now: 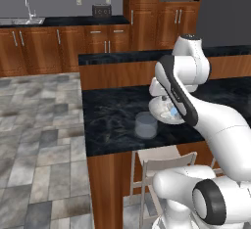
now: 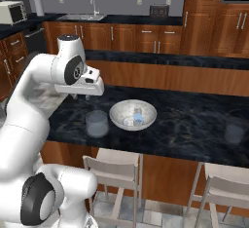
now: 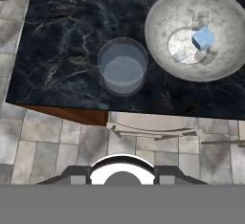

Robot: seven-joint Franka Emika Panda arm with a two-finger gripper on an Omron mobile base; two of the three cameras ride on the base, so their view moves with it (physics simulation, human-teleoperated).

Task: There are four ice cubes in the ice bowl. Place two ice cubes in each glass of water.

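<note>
Overhead, the tool [image 2: 88, 97] hangs above the dark desk [image 3: 57, 36], almost directly over the near glass of water [image 3: 122, 67]. Its fingertips are hard to see, so I cannot tell how wide it stands or whether it carries anything. The ice bowl [image 3: 162, 50] sits just right of that glass, near but apart, with ice cubes [image 3: 203, 38] in its centre. A second glass [image 2: 234, 133] stands well apart, far right. The desk's near edge runs close below the glass.
</note>
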